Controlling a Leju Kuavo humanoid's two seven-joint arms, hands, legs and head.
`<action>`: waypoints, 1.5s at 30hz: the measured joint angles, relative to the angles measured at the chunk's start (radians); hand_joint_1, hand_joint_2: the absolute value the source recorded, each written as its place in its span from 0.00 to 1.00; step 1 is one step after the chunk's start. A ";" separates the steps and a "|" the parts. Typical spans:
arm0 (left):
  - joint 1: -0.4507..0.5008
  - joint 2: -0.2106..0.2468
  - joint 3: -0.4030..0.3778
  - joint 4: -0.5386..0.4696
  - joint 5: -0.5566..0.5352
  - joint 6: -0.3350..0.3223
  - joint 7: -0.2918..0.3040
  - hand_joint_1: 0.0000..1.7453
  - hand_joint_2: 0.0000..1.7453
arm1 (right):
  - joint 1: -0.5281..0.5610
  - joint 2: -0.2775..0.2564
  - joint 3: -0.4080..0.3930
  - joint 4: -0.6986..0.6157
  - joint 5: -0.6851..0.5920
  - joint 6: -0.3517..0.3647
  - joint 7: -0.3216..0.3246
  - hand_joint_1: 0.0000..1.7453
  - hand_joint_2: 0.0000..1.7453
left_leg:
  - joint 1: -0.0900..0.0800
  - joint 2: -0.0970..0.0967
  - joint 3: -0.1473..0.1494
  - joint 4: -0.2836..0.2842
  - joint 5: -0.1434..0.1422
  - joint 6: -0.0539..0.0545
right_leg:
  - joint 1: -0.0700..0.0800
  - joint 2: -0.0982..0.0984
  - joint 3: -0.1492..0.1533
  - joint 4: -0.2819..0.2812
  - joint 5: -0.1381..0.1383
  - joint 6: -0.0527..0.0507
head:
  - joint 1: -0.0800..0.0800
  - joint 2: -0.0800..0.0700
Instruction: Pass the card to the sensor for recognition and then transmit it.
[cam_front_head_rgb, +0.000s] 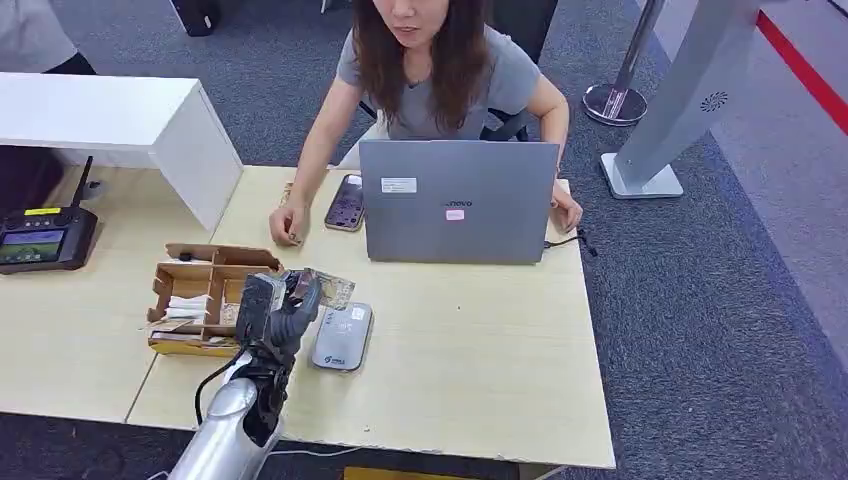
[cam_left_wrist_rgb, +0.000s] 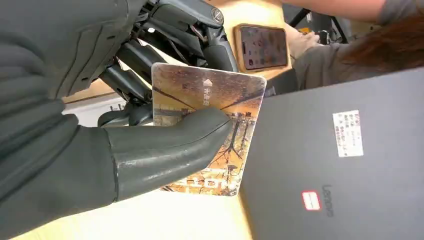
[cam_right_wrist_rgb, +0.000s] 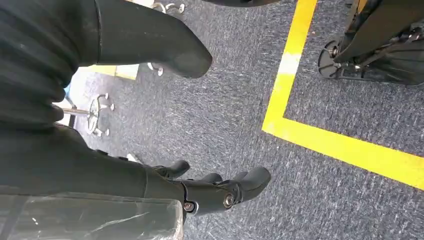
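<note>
Left hand fingers pinching card above sensor, right hand fingers apart, empty.

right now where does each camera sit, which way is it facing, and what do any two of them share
Head view: high on the robot, looking forward and down at the table, laptop and a seated person; the left hand rises from below.
Left wrist view: behind the left hand, whose thumb presses the card; it faces the laptop and phone.
Right wrist view: behind the hanging right hand, open, looking down at carpet with a yellow line.
Shared: head and left wrist views both show the card, laptop and phone.
</note>
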 joint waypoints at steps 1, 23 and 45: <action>0.001 0.000 0.000 0.000 0.001 0.000 0.000 1.00 1.00 | 0.000 0.000 0.000 0.000 0.000 0.000 0.000 0.00 1.00 | 0.000 0.000 0.000 0.000 0.000 0.000 | 0.000 0.000 0.000 0.000 0.000 0.000 | 0.000 0.000; 0.007 -0.001 0.000 0.058 0.016 0.014 0.009 1.00 1.00 | 0.002 0.000 0.002 0.000 0.000 -0.002 0.007 0.00 1.00 | 0.000 0.000 0.000 0.000 0.000 0.000 | 0.000 0.000 0.000 0.000 0.000 0.000 | 0.000 0.000; 0.018 -0.001 0.000 0.058 0.024 0.021 0.011 1.00 1.00 | 0.010 0.000 0.003 0.000 0.000 -0.003 0.007 0.00 1.00 | 0.000 0.000 0.000 0.000 0.000 0.000 | 0.000 0.000 0.000 0.000 0.000 0.000 | 0.000 0.000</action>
